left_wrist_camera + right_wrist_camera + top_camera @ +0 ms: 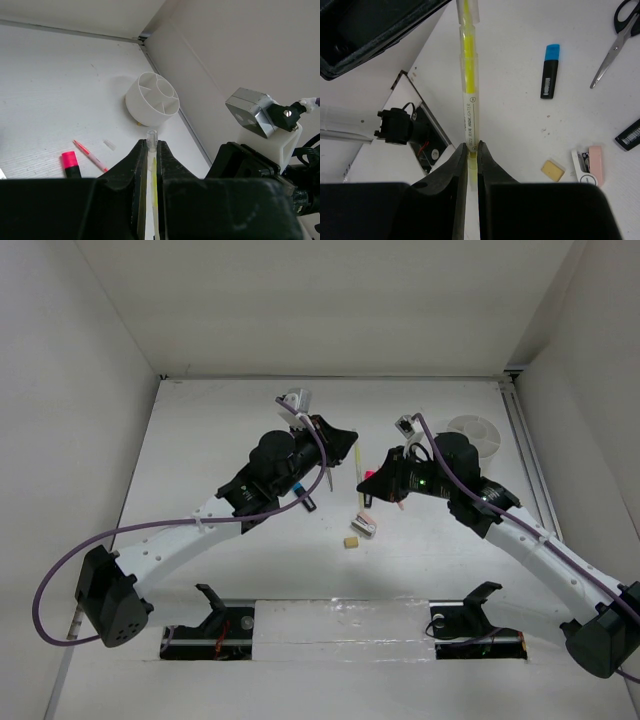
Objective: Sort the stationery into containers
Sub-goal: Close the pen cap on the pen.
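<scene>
A pale yellow highlighter pencil (pixel 355 465) hangs above the table between both grippers. My left gripper (pixel 350 440) is shut on its clear-capped end (pixel 151 136). My right gripper (pixel 365 490) is shut on its other end (pixel 468 75). The round white organizer (pixel 472 435) with inner dividers stands at the back right; in the left wrist view (pixel 152 98) it stands upright. On the table lie a blue-and-black highlighter (pixel 549 71), black-handled scissors (pixel 615 35), a tan eraser (pixel 553 170), a grey-pink sharpener block (pixel 590 165), a pink pencil (pixel 90 155) and a pink-and-black highlighter (pixel 70 162).
White walls close in the table on the left, back and right. A metal rail (pixel 525 450) runs along the right edge by the organizer. Two black mounts (pixel 215 605) stand at the near edge. The eraser (pixel 351 542) and sharpener block (pixel 364 525) lie under the grippers.
</scene>
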{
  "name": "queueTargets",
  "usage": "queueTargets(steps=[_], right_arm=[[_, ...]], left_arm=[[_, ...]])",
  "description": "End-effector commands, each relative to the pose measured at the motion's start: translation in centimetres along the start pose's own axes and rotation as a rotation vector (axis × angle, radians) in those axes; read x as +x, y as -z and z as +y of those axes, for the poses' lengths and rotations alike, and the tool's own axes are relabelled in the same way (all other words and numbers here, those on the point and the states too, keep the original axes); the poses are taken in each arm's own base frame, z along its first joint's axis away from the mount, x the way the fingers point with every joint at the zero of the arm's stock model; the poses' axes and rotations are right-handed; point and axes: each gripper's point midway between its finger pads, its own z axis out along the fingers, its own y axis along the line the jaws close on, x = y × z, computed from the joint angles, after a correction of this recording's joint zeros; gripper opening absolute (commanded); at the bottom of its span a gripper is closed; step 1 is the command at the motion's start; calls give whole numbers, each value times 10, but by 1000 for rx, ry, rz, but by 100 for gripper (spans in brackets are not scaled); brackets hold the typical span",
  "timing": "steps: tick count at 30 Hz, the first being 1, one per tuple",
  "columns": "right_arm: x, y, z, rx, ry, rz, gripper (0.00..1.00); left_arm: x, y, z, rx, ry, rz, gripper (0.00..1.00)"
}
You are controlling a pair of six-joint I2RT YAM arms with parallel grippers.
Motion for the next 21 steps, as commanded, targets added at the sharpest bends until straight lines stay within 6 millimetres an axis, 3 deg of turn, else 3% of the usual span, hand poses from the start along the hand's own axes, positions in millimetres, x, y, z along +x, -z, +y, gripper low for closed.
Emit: queueTargets(steps=[1,15,21], right_arm=[[-28,8,16,-25,58,-82,0],[-36,7,17,-16,85,-87,0],[-48,14,28,-29,109,-112,0]], left_arm=[[-19,10,-12,40,-16,-56,0],[-6,8,-22,93,-31,18,0],[1,11,-29,152,-77,58,0]])
